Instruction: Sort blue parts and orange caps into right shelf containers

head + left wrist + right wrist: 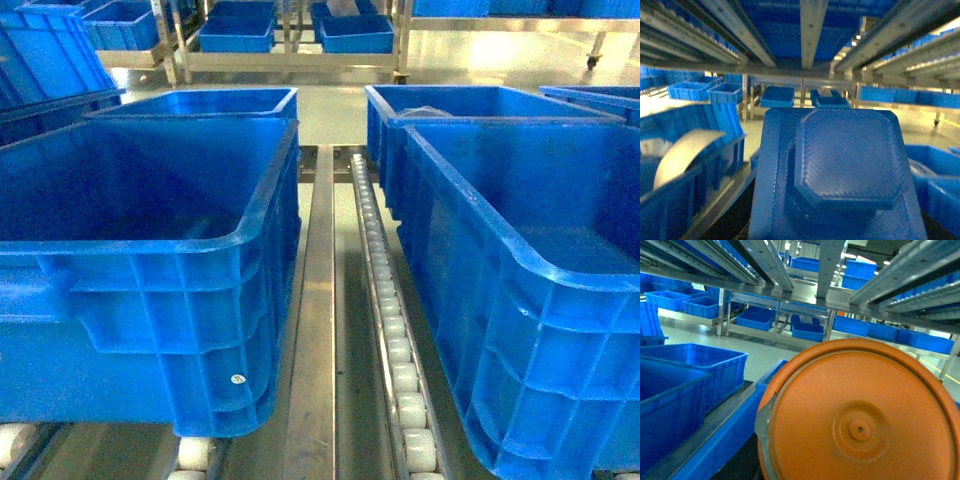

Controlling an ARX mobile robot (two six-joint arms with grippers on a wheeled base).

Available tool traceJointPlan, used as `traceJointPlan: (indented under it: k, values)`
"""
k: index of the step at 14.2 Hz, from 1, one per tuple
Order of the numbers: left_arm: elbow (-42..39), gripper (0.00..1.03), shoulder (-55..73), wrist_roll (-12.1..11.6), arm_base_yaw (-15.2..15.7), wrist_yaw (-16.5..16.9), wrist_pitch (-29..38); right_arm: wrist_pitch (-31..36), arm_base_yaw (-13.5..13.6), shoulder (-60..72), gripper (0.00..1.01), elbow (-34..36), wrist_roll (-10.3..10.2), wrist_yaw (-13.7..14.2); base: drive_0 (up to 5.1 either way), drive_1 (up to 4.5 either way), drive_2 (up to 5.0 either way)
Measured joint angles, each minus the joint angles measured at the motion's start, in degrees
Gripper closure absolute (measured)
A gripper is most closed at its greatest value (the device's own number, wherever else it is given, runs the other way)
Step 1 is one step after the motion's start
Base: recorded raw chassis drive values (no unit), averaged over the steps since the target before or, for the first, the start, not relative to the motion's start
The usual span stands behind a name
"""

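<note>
A blue part point(845, 155) with a raised stud fills the left wrist view close up, off any surface; my left gripper is shut on it, its fingers hidden behind the part. An orange cap point(860, 420), flat round face toward the camera, fills the lower right wrist view; my right gripper is shut on it, fingers hidden. The right shelf containers, a near bin point(470, 200) and one behind it point(400, 110), stand on the shelf at the right of the head view. Neither gripper shows in the head view.
A large blue bin point(150, 300) stands at the left, another point(200, 100) behind it. A steel rail point(315, 300) and a white roller track point(390, 330) run between the bins. Shelf rails point(765, 260) pass overhead in both wrist views. More bins point(235, 35) sit on far racks.
</note>
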State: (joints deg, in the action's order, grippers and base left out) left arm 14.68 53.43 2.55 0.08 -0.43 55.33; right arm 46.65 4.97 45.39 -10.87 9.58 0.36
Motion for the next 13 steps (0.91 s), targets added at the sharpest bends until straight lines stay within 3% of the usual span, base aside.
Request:
traceJointPlan:
  k: [1,2,4,6,7,11,13]
  values:
    - [7.8,0.6,11.8,-0.4,0.0,-1.2,5.4,5.7,0.5,12.4,0.56,-7.4,0.6,0.3,0.0,0.0,0.0]
    - [14.6,0.6,21.4,-0.1,-0.5,-2.0,3.1,5.4,1.0,22.0,0.56,-13.7,0.9,1.2,0.0,0.0,0.0]
    - [26.6,0.6,39.8,2.4,-1.5,-1.8,-8.1,0.3,0.9,42.2,0.56,-25.5,-0.2,4.1,0.0,0.0,0.0]
    - [32.7,0.6,46.6,3.9,-1.7,-1.9,-12.9,-1.6,0.6,52.8,0.56,-33.0,-2.4,6.2,0.0,0.0,0.0]
    - [34.1,0.51,46.6,4.9,-1.7,-1.6,-12.1,-0.9,0.6,54.3,0.56,-34.6,-3.4,6.3,0.0,0.0,0.0]
    - [32.4,0.03,45.2,7.1,-1.4,1.6,-9.9,1.4,0.6,54.2,0.06,-34.1,-4.0,5.7,0.0,0.0,0.0]
    - [32.1,0.05,44.7,6.9,-1.4,1.7,-7.9,1.8,0.6,54.2,0.03,-34.0,-4.0,6.8,0.0,0.0,0.0]
